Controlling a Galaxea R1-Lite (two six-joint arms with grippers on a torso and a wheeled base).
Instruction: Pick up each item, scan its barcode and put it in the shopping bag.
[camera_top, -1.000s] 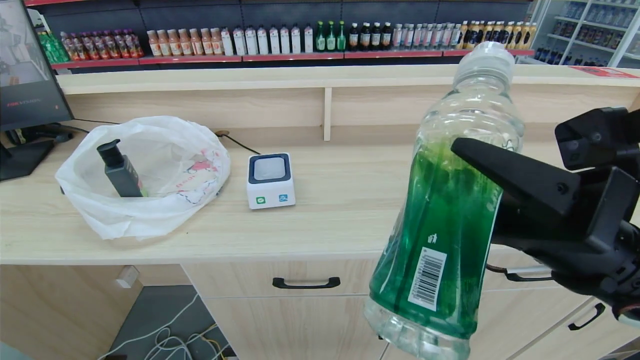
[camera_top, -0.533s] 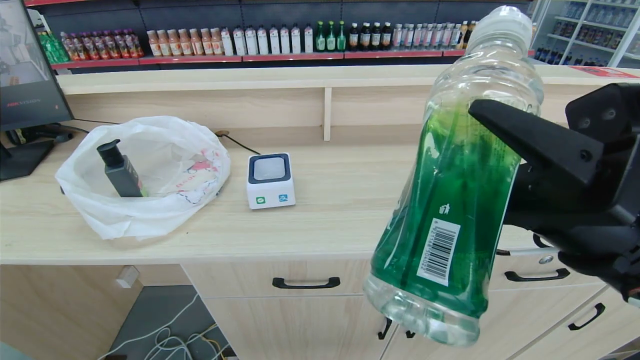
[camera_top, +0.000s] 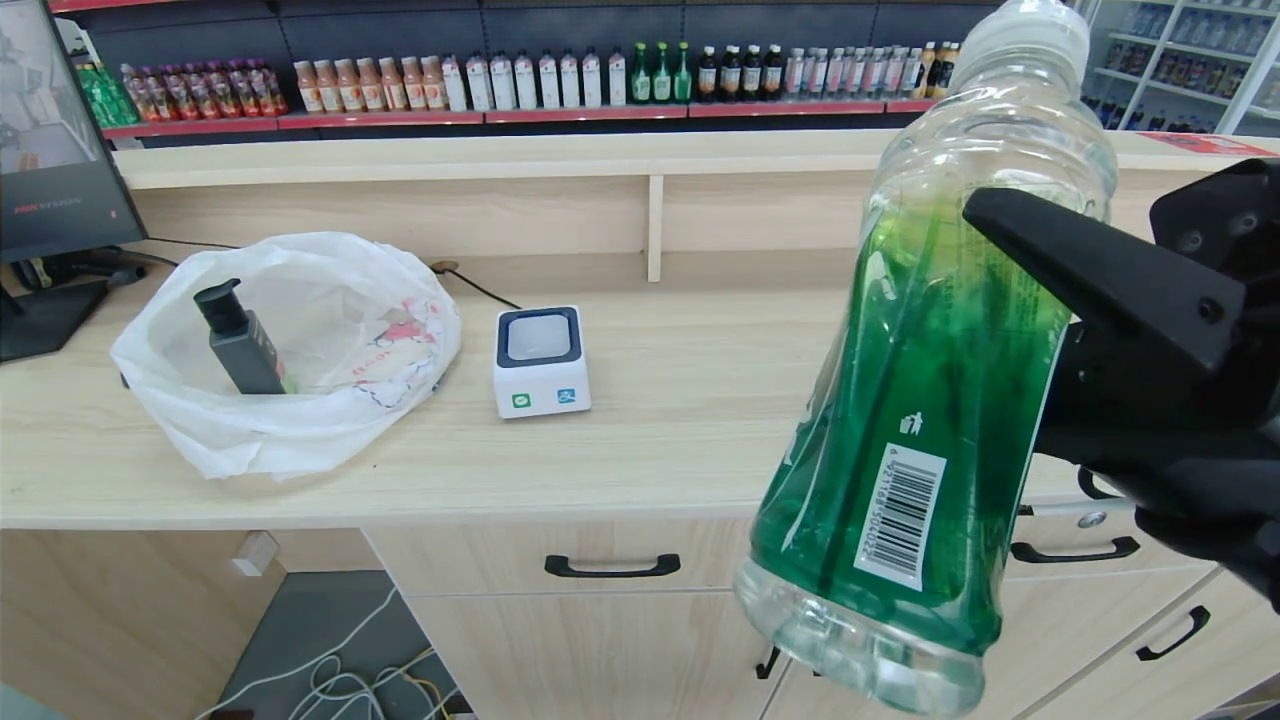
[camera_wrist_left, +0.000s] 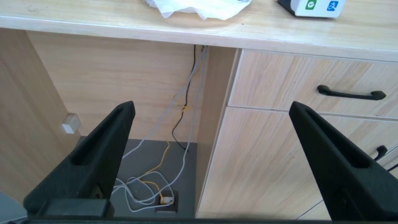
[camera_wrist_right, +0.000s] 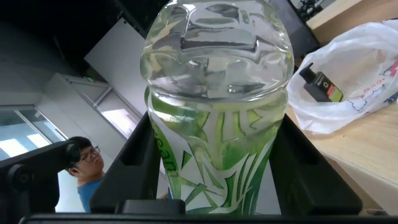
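My right gripper (camera_top: 1000, 280) is shut on a clear bottle with a green label (camera_top: 930, 420), held high and tilted near the camera at the right, its barcode (camera_top: 900, 515) facing the head view. The same bottle (camera_wrist_right: 217, 112) stands base-first between the gripper's fingers (camera_wrist_right: 134, 168) in the right wrist view. A white scanner box (camera_top: 541, 361) sits on the counter's middle. The white shopping bag (camera_top: 330, 390) lies open at the left with a dark pump bottle (camera_top: 240, 340) inside. My left gripper (camera_wrist_left: 211, 155) hangs open below the counter edge, holding nothing.
The wooden counter (camera_top: 650, 440) has drawers with black handles (camera_top: 612, 567) underneath. A monitor (camera_top: 60, 150) stands at the far left. Shelves of drink bottles (camera_top: 600, 75) run along the back. Cables (camera_wrist_left: 158, 180) lie on the floor under the counter.
The right gripper has lifted the green bottle upward and slightly to the right, closer to the camera. The bag, scanner and left gripper have not moved.
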